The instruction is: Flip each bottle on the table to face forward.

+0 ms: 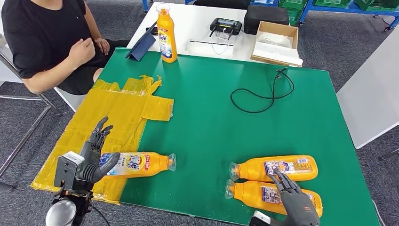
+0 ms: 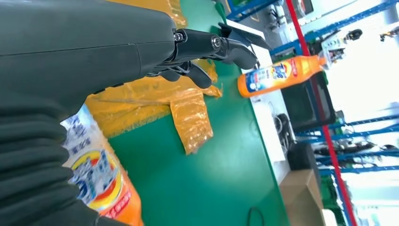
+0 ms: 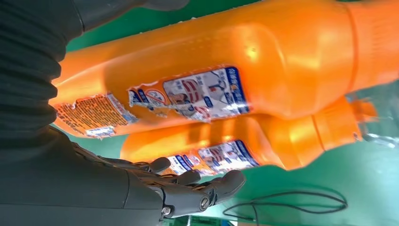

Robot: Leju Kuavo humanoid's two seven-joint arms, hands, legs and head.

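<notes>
Head view: three glossy orange plastic bottles lying on green table (image 1: 211, 122), one (image 1: 139, 164) under left hand (image 1: 96, 155), fingers spread; two (image 1: 275, 168) beside right hand (image 1: 294, 197), fingers apart; fourth bottle (image 1: 166, 34) upright

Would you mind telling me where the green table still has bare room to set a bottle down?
The widest bare patch is mid-table on the green mat, bordered by the yellow sheet, the black cable and the two lying bottles. The strip right of the cable is bare too. It is crowded at the near edge, by the right hand and left hand.
</notes>
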